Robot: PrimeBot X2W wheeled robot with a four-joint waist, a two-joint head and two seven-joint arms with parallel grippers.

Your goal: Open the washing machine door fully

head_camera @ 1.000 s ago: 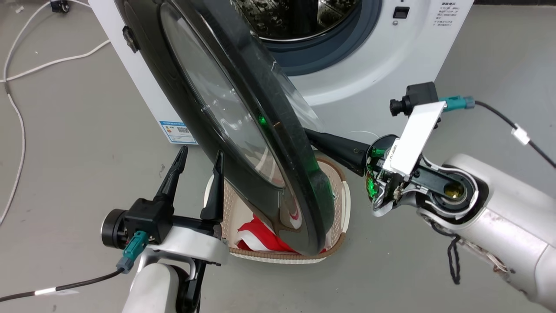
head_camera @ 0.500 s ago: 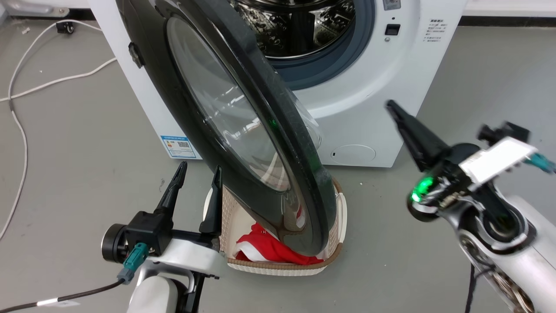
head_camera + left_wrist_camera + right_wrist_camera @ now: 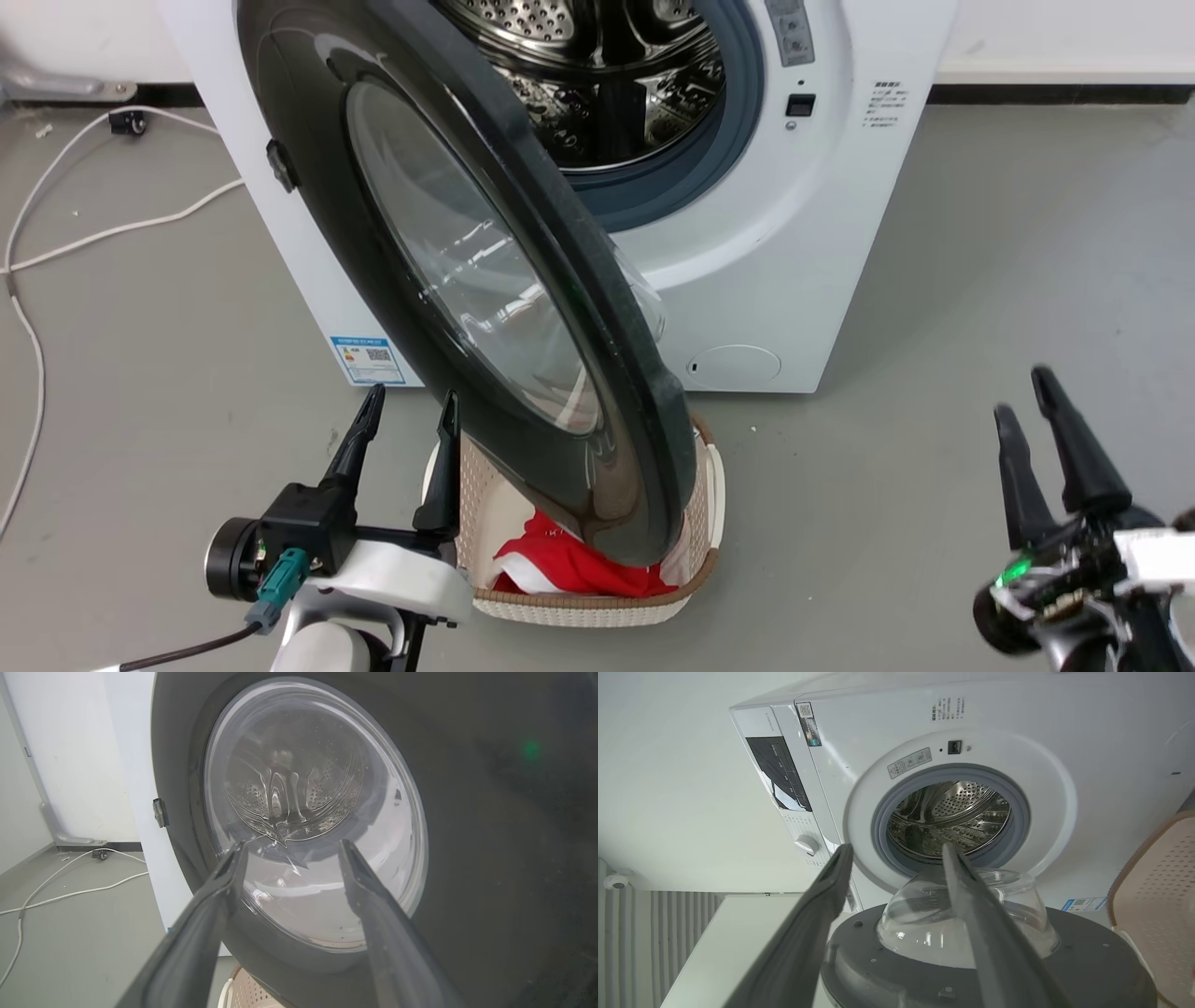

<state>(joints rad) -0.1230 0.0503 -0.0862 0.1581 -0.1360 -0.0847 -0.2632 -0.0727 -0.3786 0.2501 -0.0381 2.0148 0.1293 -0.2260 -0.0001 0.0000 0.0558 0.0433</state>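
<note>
The white washing machine (image 3: 822, 280) stands ahead with its steel drum (image 3: 607, 84) exposed. Its round black washing machine door (image 3: 523, 308), hinged at the left, stands swung out toward me, edge-on, the glass window (image 3: 467, 271) facing left. My left gripper (image 3: 412, 394) is open and empty just left of the door's lower edge; in the left wrist view the left gripper (image 3: 293, 843) faces the door's glass (image 3: 308, 812). My right gripper (image 3: 1020, 392) is open and empty over the floor at the lower right, well clear of the door. In the right wrist view the right gripper (image 3: 896, 848) points at the door's inner bowl (image 3: 966, 914) and the drum (image 3: 952, 816).
A beige laundry basket (image 3: 597, 611) holding red cloth (image 3: 579, 569) sits on the floor under the door's lower edge. White cables (image 3: 112, 229) trail over the grey floor at the left. Open floor lies to the right of the machine.
My right gripper has drawn back from behind the door to the lower right. The camera has tilted up, showing more of the drum. The left gripper has stayed put.
</note>
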